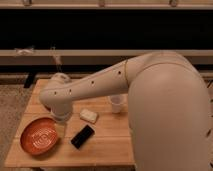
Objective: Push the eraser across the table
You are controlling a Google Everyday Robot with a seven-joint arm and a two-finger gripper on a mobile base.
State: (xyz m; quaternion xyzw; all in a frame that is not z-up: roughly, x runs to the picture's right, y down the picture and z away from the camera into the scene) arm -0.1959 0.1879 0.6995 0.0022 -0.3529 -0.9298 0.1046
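Note:
The eraser (82, 136), a flat black block, lies on the light wooden table (107, 147) near its front middle, just right of the orange plate (40, 136). My white arm reaches in from the right across the table. The gripper (61, 119) hangs at its end, well above the table's left side at the plate's upper right edge. It is up and left of the eraser, a short way apart from it, and largely hidden by the wrist.
A small whitish-beige block (89, 115) lies just behind the eraser. A pale translucent cup (116, 103) stands at the middle right, partly behind my arm. My bulky arm body covers the table's right side. A dark wall and ledge run behind.

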